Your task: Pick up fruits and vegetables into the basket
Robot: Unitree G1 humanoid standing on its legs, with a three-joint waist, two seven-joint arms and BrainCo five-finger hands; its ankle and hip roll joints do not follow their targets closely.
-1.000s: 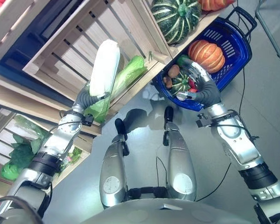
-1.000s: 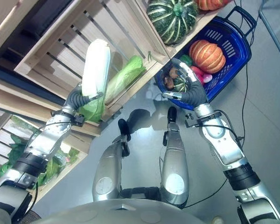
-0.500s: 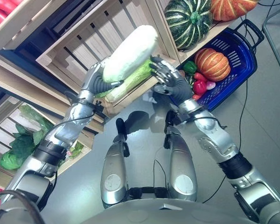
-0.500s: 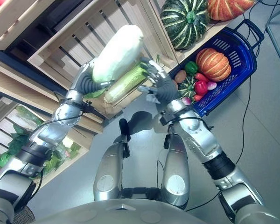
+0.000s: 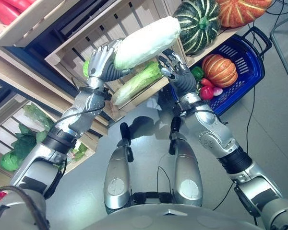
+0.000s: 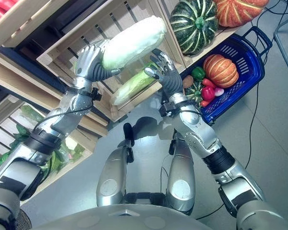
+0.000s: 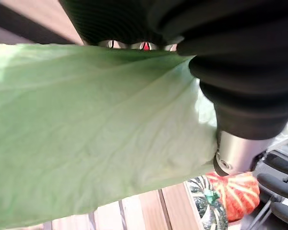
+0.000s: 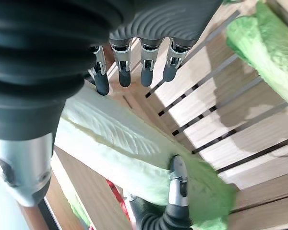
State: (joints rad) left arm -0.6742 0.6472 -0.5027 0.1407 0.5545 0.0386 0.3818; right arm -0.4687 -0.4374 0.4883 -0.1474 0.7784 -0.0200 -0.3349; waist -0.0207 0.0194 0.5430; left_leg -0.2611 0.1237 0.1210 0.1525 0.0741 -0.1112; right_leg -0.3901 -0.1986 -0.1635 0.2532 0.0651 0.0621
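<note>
Grey smooth floor (image 5: 273,124) below arms. Left hand (image 5: 102,60) fingers curled round long pale-green leafy cabbage (image 5: 146,42). Right hand (image 5: 175,72) fingers spread, just beside cabbage tip. Slatted wooden crate (image 5: 77,43) behind; blue plastic basket (image 5: 240,76) beyond right hand.

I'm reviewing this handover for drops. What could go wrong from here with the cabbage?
The left hand grips the long napa cabbage at one end only, so the far end may sag or slip out. The right hand is open under it, not yet gripping; a mistimed release could drop it into the wooden crate, short of the blue basket. The basket already holds a pumpkin and peppers, so the cabbage may not sit flat.
</note>
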